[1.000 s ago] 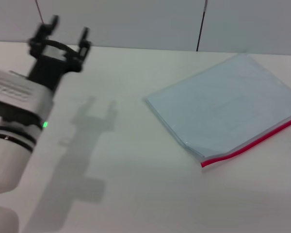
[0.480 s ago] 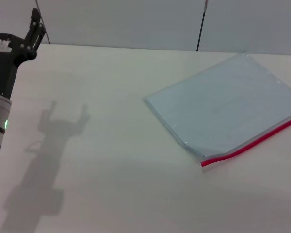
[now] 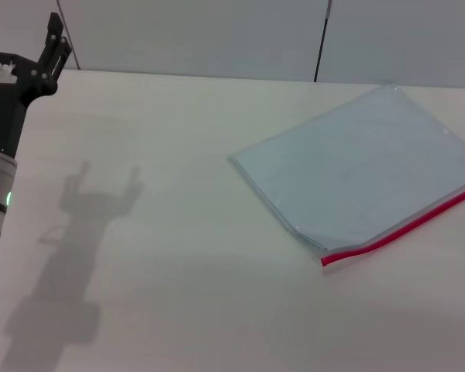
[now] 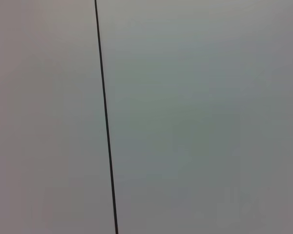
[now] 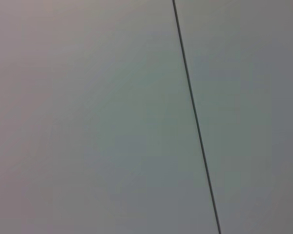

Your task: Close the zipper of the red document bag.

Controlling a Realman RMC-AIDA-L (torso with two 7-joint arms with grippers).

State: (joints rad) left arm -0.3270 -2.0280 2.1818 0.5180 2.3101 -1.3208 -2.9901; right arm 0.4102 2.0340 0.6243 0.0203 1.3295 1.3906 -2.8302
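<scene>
The red document bag [image 3: 364,167], a flat translucent pale blue-grey pouch, lies on the white table [image 3: 178,294] at the right of the head view. Its zipper [image 3: 403,230], a thin bright red strip, runs along the near long edge, from a slightly lifted corner out past the right edge of the picture. My left gripper [image 3: 19,27] is raised at the far left, well away from the bag, open with nothing between its fingers. The right gripper is out of view. Both wrist views show only a plain grey wall.
A grey wall with a dark vertical seam [image 3: 321,39] stands behind the table's far edge. The left arm's shadow [image 3: 93,225] falls on the table left of centre.
One second ago the left gripper stood further right over the table; it has moved left to the picture's edge and stayed there for the last half second. The bag has not moved.
</scene>
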